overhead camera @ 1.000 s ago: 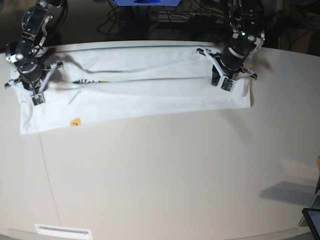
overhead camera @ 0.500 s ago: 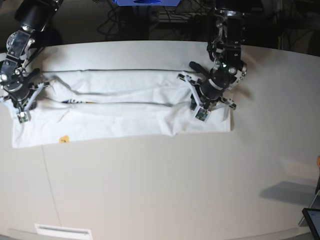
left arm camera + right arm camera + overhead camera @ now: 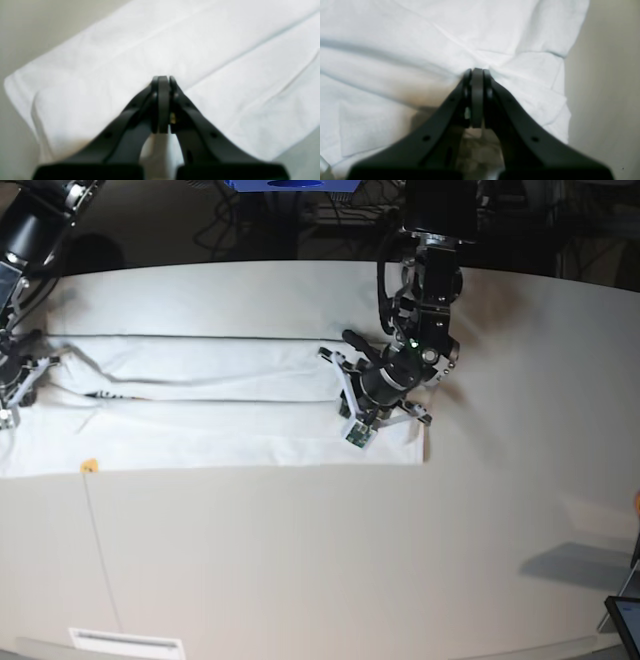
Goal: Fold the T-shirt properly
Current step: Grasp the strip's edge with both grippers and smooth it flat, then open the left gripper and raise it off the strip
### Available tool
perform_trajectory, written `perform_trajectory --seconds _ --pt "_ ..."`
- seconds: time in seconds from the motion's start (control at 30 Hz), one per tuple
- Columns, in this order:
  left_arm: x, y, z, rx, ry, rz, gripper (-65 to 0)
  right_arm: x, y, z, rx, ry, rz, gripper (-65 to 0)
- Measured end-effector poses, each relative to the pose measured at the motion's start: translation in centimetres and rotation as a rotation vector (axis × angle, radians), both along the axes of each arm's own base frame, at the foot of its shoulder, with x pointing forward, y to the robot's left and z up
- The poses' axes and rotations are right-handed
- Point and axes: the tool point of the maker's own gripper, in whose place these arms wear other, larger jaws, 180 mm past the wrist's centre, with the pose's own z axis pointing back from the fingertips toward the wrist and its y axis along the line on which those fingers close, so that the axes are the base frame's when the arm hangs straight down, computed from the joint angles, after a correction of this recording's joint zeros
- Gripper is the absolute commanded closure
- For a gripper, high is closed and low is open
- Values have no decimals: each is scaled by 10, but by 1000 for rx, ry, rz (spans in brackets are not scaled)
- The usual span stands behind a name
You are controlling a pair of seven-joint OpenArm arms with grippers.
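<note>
Base view: both clamped claws [image 3: 378,412] have dragged the T-shirt [image 3: 200,405] leftward.

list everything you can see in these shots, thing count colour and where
large white cloth T-shirt: one, white, folded into a long band across the far half of the table
small yellow-orange mark: one, on the shirt's near-left edge
pale beige table: one, under everything
white flat label: one, near-left table edge
dark cables: several, behind the table
left gripper: one, black, shut on the shirt
right gripper: one, black, shut on the shirt
</note>
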Motion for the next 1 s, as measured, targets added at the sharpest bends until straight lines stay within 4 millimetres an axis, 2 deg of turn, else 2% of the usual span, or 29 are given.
perform_trajectory --seconds 0.27,0.4,0.5,0.53,0.63,0.73,0.8,0.87,0.93,1.0 --pt "-3 -20 1 4 -1 -62 0 2 -6 -1 14 -27 1 -4" --pt "-1 -15 2 12 -6 -55 0 3 -9 1 5 -23 5 -4" --pt "3 -6 20 25 -58 -59 0 2 -9 0 5 -22 5 -4" --pt "6 0 29 24 -86 -40 0 2 -9 0 5 -21 4 -6" --pt "17 34 51 42 -148 56 0 2 -8 -1 8 -23 1 -6" --pt "8 82 58 117 -108 177 0 2 -6 -2 10 -26 -4 -6" --pt "1 109 74 153 -124 251 -5 2 -6 -2 10 -26 -5 -6" --pt "-5 131 89 159 -161 319 -89 2 -6 -2 11 -27 -5 -6" --pt "-17 149 81 169 -120 358 -233 2 -6 -2 11 -27 -5 -6" --pt "-31 155 71 121 -75 336 -309 2 -6 -2 11 -27 -5 -6"
